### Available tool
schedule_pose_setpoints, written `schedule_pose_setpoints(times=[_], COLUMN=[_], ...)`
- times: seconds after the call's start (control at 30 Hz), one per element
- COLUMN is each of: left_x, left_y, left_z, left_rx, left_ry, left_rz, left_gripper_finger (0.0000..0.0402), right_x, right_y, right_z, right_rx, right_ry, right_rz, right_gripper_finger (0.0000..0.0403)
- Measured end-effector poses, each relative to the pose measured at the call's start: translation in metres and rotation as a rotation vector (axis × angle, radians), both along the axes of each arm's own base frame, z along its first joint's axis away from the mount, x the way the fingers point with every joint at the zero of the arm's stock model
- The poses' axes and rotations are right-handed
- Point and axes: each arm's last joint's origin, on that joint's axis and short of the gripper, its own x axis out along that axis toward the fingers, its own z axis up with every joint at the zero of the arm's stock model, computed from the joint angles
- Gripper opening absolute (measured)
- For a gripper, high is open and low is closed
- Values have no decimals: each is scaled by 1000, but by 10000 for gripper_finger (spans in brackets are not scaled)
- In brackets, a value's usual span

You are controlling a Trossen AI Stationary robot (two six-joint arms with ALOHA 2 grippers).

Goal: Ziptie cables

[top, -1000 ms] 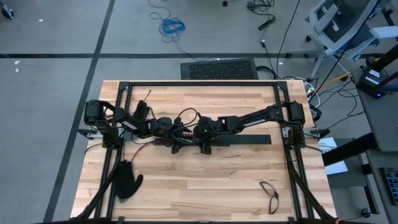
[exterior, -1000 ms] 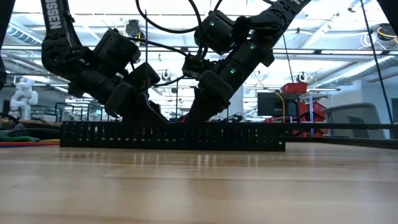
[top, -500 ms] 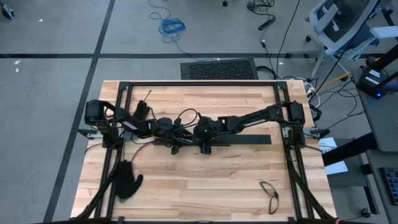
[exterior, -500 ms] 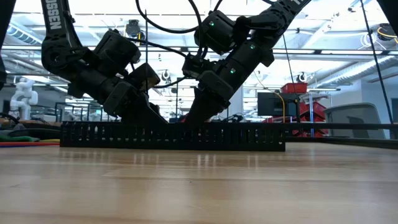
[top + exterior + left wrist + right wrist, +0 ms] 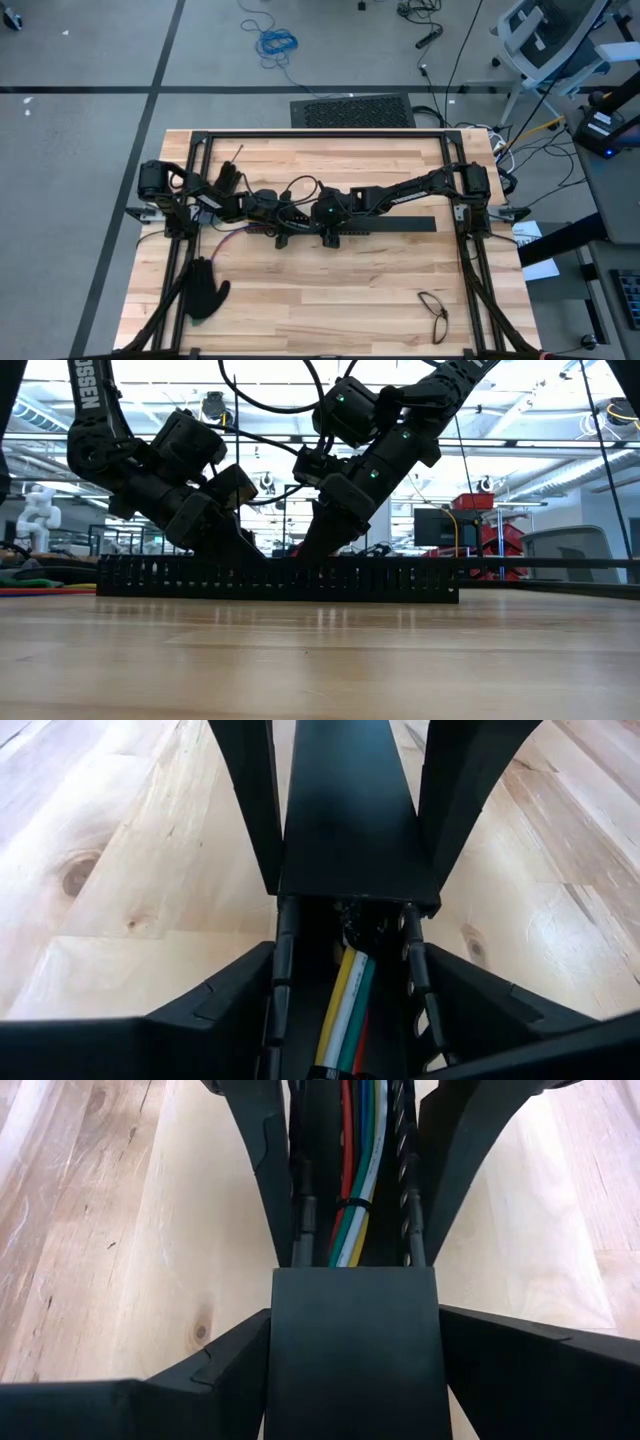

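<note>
Low view showed bare wooden table [image 5: 320, 660] nearest the camera, then a long black slotted bar [image 5: 278, 578] lying across it, with both arms coming down onto the bar from above. Left gripper [image 5: 283, 222] and right gripper [image 5: 322, 232] met near table centre in the high view, tips close together over the bar [image 5: 390, 225], which ran off toward the right side. Left wrist view: left gripper [image 5: 345, 870] straddled the bar's open slotted channel [image 5: 352, 810], one finger [image 5: 250, 800] on each side of it, jaws apart; could not tell whether the pads actually touched the channel. Just under that gripper the open channel held the cables [image 5: 345, 1010], yellow, white, green and red, lying side by side along the channel. Right wrist view: right gripper [image 5: 352, 1170] had its fingers [image 5: 265, 1160] either side of the flat black cover, closed against its sides; cables [image 5: 358, 1190] ran lengthwise beyond it, between the left gripper's fingers, inside the slotted walls. A thin dark ziptie [image 5: 352, 1204] wrapped around the bundle, between those fingers and just ahead of the cover piece. Farther off in the high view: black glove [image 5: 205, 287] at the table's front left, a pair of glasses [image 5: 433, 312] front right, both well apart from the grippers.
</note>
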Motion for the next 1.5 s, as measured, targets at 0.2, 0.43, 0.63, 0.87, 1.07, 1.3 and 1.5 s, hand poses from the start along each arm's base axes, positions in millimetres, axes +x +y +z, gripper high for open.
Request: schedule_pose_setpoints(times=[0.2, 0.43, 0.63, 0.87, 1.07, 1.3, 1.5], left_x=[0, 0, 0, 0, 0, 0, 0], left_y=[0, 0, 0, 0, 0, 0, 0], left_z=[0, 0, 1, 1, 2, 1, 1], left_rx=[0, 5, 6, 6, 4, 2, -27], left_ry=[0, -1, -6, -9, -22, -11, -9], left_rz=[1, 7, 7, 5, 0, 0, 16], left_gripper_finger=[227, 226, 226, 226, 226, 226, 236], right_x=[2, 5, 7, 8, 9, 11, 11], right_y=[0, 0, -1, 0, 0, 0, 0], right_z=[1, 2, 3, 4, 5, 0, 0], right_rx=[-2, -18, -19, -18, -17, -16, -9], right_ry=[-29, -66, -102, -117, -130, -126, -121], right_rz=[0, 11, 11, 14, 15, 14, 8], right_gripper_finger=[247, 247, 247, 247, 247, 247, 247])
